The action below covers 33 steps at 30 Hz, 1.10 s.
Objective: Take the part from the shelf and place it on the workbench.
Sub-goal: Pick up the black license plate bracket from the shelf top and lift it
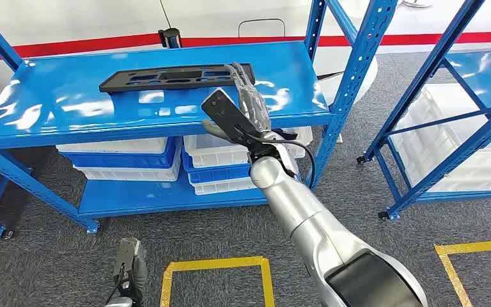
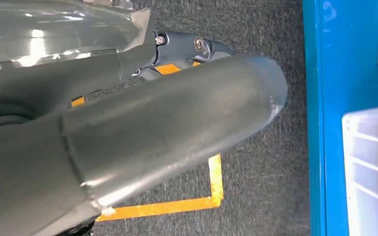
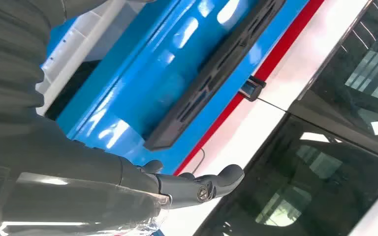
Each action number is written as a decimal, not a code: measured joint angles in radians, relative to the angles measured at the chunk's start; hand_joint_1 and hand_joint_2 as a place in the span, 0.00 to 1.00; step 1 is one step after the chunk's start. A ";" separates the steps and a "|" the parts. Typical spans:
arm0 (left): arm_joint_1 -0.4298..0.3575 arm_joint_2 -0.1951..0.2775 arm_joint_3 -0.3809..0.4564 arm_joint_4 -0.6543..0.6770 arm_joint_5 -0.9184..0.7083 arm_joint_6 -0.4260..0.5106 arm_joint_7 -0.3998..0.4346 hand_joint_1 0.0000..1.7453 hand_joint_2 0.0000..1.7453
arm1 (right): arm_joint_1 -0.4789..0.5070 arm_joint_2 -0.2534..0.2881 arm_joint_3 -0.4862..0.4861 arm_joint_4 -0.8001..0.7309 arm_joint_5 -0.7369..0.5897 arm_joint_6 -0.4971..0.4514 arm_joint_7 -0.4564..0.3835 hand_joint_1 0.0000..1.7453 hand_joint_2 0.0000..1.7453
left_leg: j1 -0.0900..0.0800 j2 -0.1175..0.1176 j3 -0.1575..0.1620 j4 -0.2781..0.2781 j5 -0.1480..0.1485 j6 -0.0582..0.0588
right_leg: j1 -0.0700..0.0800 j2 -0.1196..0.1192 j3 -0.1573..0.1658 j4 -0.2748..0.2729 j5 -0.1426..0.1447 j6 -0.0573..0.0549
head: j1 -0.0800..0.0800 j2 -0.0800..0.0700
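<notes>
Up on the blue shelf point(image 1: 70, 96) lies a flat black part point(image 1: 176, 77), untouched. Right hand point(image 1: 250, 96) hovers at its near end, fingers point(image 3: 216, 179) extended and apart, holding nothing. Left hand point(image 1: 130, 265) hangs low over grey carpet, cut off by the picture's edge; whether its fingers are apart or together cannot be told
</notes>
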 joint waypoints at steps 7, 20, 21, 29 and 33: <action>0.043 -0.002 0.034 0.008 0.019 -0.003 0.023 0.00 0.00 | -0.022 -0.001 0.000 0.002 0.006 -0.007 -0.012 0.00 1.00 | -0.006 -0.005 0.044 -0.057 -0.020 0.035 | 0.016 -0.001 -0.005 0.038 -0.031 0.026 | 0.001 0.000; 0.091 -0.007 0.098 0.018 0.082 0.001 0.028 0.00 0.00 | -0.024 -0.010 -0.010 0.014 0.030 -0.003 -0.025 0.00 1.00 | -0.024 -0.014 0.130 -0.053 -0.086 0.031 | 0.033 -0.018 -0.067 -0.005 0.052 -0.014 | 0.002 0.000; 0.096 -0.008 0.105 0.019 0.088 0.003 0.028 0.00 0.00 | -0.024 -0.009 -0.012 0.013 0.032 -0.001 -0.026 0.00 1.00 | -0.023 -0.013 0.131 -0.042 -0.090 0.027 | 0.028 -0.018 -0.054 -0.012 0.058 -0.021 | 0.003 0.000; 0.117 -0.009 0.146 0.025 0.101 0.021 0.041 0.00 0.00 | -0.006 0.000 -0.014 0.011 0.048 -0.006 -0.021 0.00 1.00 | 0.004 -0.010 -0.029 0.139 -0.113 -0.014 | 0.013 -0.009 0.007 -0.021 0.024 -0.030 | 0.001 0.000; 0.119 -0.013 0.154 0.027 0.096 0.042 0.072 0.00 0.00 | 0.003 0.001 -0.015 0.008 0.073 -0.011 -0.012 0.00 1.00 | 0.003 -0.009 0.047 -0.064 -0.027 -0.004 | 0.015 -0.006 0.029 -0.021 0.001 -0.005 | 0.000 0.000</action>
